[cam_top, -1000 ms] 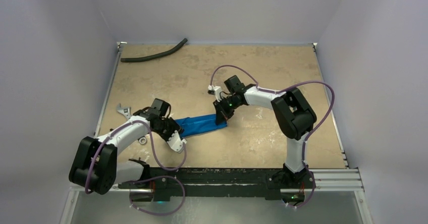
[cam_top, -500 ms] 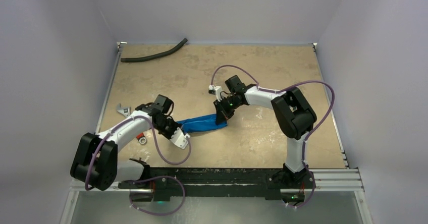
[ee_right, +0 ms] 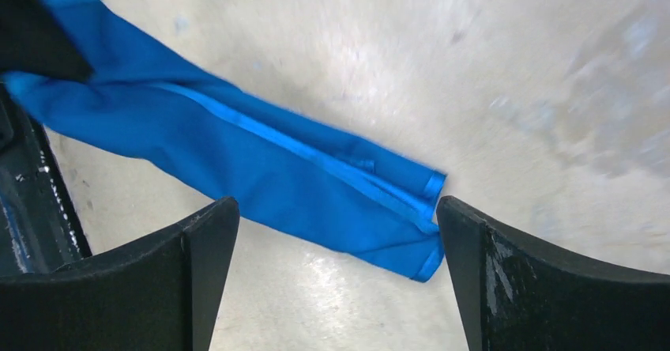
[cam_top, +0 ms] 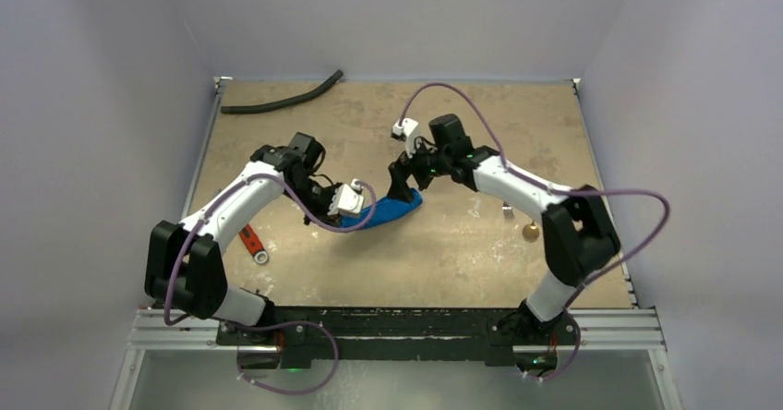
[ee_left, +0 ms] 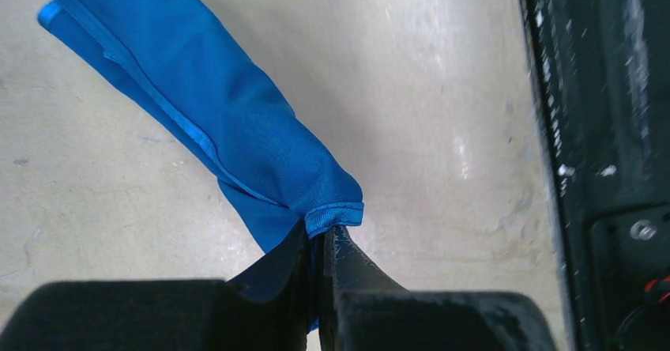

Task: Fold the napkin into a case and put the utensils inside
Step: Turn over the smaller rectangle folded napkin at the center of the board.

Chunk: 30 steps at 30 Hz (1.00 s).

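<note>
There are one matte blue cloth napkin [cam_top: 392, 211], one long black hose [cam_top: 282, 102], one red-handled silver wrench [cam_top: 251, 243], one small gold-bowled spoon [cam_top: 530, 232] and one small silver fork [cam_top: 507, 211].

One camera is looking down on the whole table [cam_top: 462, 253] from behind; both wrist cameras are staring closely at the napkin [cam_top: 392, 212], shared mid-frame.
</note>
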Each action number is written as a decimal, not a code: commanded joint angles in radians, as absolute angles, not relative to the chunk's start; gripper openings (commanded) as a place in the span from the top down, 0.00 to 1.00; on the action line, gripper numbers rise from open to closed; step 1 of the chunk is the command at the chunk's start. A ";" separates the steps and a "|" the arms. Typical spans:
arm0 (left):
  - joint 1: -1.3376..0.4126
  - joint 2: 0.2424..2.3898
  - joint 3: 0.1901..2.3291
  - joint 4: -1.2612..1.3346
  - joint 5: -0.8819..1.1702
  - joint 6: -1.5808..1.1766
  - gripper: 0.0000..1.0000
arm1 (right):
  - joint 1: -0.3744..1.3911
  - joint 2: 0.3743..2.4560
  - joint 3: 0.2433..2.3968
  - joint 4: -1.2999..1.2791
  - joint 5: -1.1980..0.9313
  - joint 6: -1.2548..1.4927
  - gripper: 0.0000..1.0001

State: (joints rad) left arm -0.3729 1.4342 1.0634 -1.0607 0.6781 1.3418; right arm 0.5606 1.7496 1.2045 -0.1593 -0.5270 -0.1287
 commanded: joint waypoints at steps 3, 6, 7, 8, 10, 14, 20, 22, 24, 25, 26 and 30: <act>-0.335 1.444 1.183 -1.137 0.890 1.119 1.00 | 0.552 1.480 0.978 0.196 -0.659 -0.359 0.01; -0.310 1.444 1.219 -1.186 0.913 1.124 1.00 | 0.552 1.400 0.869 0.271 -0.700 -0.459 0.01; -0.305 1.441 1.230 -1.196 0.916 1.129 1.00 | 0.552 1.385 0.846 0.272 -0.706 -0.494 0.01; -0.301 1.439 1.233 -1.202 0.917 1.132 1.00 | 0.552 1.379 0.834 0.258 -0.729 -0.536 0.01; -0.284 1.438 1.237 -1.220 0.925 1.149 1.00 | 0.552 1.385 0.833 0.236 -0.752 -0.594 0.01; -0.260 1.453 1.258 -1.258 0.932 1.177 1.00 | 0.574 1.431 0.834 0.305 -0.837 -0.611 0.01; -0.242 1.447 1.268 -1.263 0.923 1.188 1.00 | 0.670 1.584 0.887 0.307 -0.797 -0.693 0.01; -0.236 1.443 1.271 -1.265 0.920 1.196 1.00 | 0.712 1.626 0.896 0.318 -0.757 -0.714 0.01; -0.229 1.439 1.273 -1.266 0.916 1.199 1.00 | 0.732 1.659 0.907 0.319 -0.728 -0.726 0.01; -0.224 1.439 1.274 -1.267 0.915 1.204 1.00 | 0.738 1.670 0.911 0.326 -0.711 -0.729 0.01; -0.221 1.438 1.277 -1.270 0.915 1.207 1.00 | 0.744 1.679 0.906 0.353 -0.678 -0.722 0.01; -0.208 1.441 1.302 -1.269 0.919 1.212 1.00 | 0.749 1.742 0.925 0.424 -0.591 -0.683 0.11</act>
